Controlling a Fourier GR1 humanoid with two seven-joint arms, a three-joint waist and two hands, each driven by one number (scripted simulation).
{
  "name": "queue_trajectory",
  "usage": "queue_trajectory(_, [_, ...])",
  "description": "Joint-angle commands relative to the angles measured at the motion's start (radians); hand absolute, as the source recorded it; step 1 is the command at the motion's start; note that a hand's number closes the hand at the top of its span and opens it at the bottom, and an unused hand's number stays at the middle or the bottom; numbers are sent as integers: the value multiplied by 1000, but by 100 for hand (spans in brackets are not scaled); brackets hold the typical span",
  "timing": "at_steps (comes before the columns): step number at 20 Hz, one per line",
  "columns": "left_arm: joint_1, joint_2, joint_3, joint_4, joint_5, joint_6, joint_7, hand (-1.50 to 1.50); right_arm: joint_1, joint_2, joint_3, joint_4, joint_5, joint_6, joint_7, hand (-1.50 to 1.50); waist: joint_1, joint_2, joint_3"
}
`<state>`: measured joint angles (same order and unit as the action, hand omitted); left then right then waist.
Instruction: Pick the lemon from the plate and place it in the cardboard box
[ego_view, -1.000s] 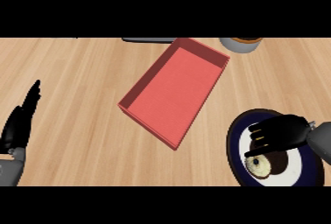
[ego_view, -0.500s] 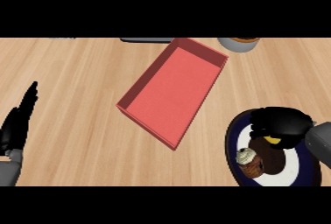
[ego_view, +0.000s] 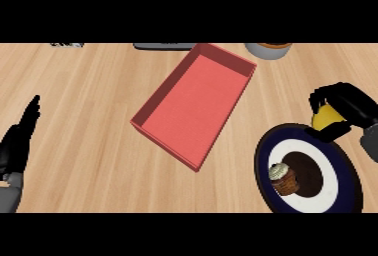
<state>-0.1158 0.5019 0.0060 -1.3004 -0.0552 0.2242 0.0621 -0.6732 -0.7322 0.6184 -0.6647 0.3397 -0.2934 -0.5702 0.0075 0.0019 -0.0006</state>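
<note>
My right hand (ego_view: 347, 105) is at the right edge, above the far rim of the dark blue plate (ego_view: 269, 155), with its fingers curled round the yellow lemon (ego_view: 325, 118). Only part of the lemon shows between the fingers. The box (ego_view: 196, 107) is a red, shallow, open tray lying slantwise in the middle of the counter, to the left of that hand. My left hand (ego_view: 18, 145) rests open at the left edge, fingers straight and pointing up.
A small brown cupcake with pale topping (ego_view: 283, 178) stands on the left edge of the plate's brown centre. A grey cup with an orange top (ego_view: 269, 49) sits at the far edge. A dark flat object (ego_view: 164, 46) lies at the back.
My right hand has lifted off the plate with the lemon and moved up and to the right. The cupcake, visible before, is still uncovered. The left hand has stayed put.
</note>
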Motion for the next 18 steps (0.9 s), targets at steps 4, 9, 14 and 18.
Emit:
queue_trajectory(4, [2,-2,28,48,3,-22,-47,0,-102,7,-138,-93,-49,-47,59,150,-6,-3,0])
queue_trajectory(9, [12,24,46,-15,3,-52,3,0,-104,4,-157,-313,-52,54,147,150,-10,-8,0])
queue_trajectory(14, [20,-22,38,12,-20,-29,-36,0,-170,111,-150,-418,-57,166,320,150,-2,-4,-1])
queue_trajectory(18, [26,1,45,-57,-24,-48,17,0,-215,184,-203,-410,-120,245,384,150,6,-4,0])
